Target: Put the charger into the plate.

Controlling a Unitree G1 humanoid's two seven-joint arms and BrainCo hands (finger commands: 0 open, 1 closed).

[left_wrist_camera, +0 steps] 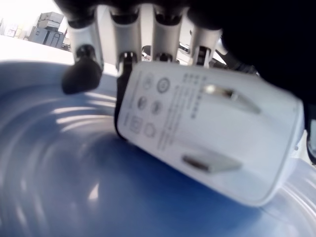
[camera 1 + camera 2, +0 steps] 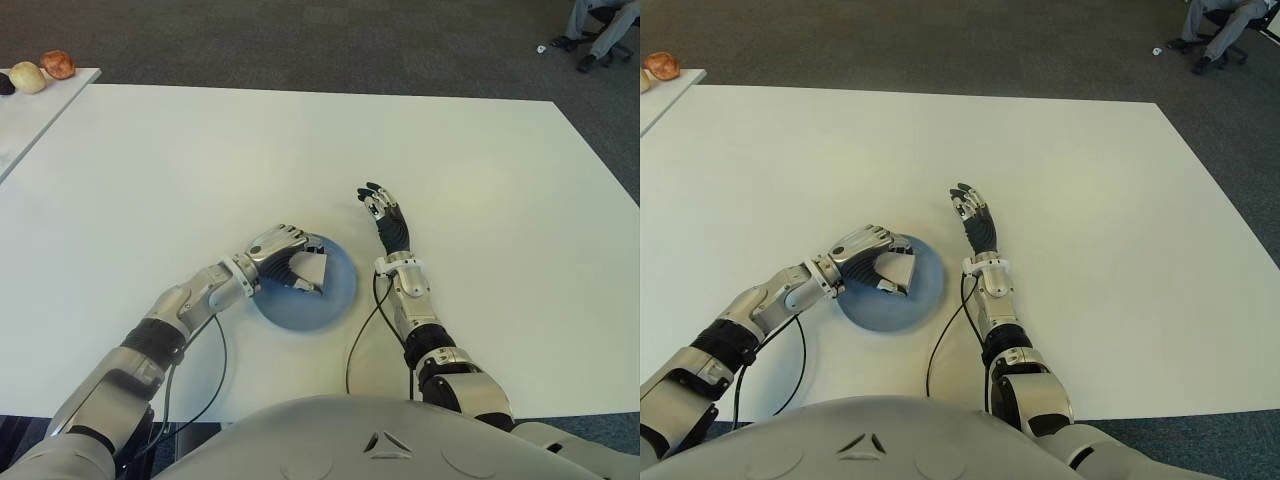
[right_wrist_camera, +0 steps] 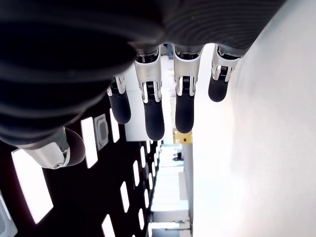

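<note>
Far left, on a separate side table [image 2: 40,110]: three roundish items [image 2: 45,70], one dark, one pale, one reddish-brown, can't ID them. My left robot hand [image 2: 285,258] is over the blue plate [image 2: 335,295], near the front edge of the white tabletop [image 2: 300,150], fingers [image 1: 123,64] curled and clamped on the white charger [image 2: 310,268]. Left wrist view: charger [image 1: 207,128] sits tilted, its lower edge down against the plate's inner surface [image 1: 59,187]; both flat prongs and the printed label face the camera; fingers wrap over its far side. So the charger is inside the plate's rim and in my grip. Black cable runs from my left forearm down past the tabletop's front edge. Just right of the plate, my right robot hand [image 2: 385,215] shows idle over bare tabletop, fingers straight and slightly spread, holding nothing; right wrist view confirms, fingers [image 3: 153,113] extended with nothing between them. Second black cable [image 2: 362,335] loops on the tabletop between plate and right forearm. Far right corner, on the dark carpet: a person's legs on a chair [image 2: 600,30].
</note>
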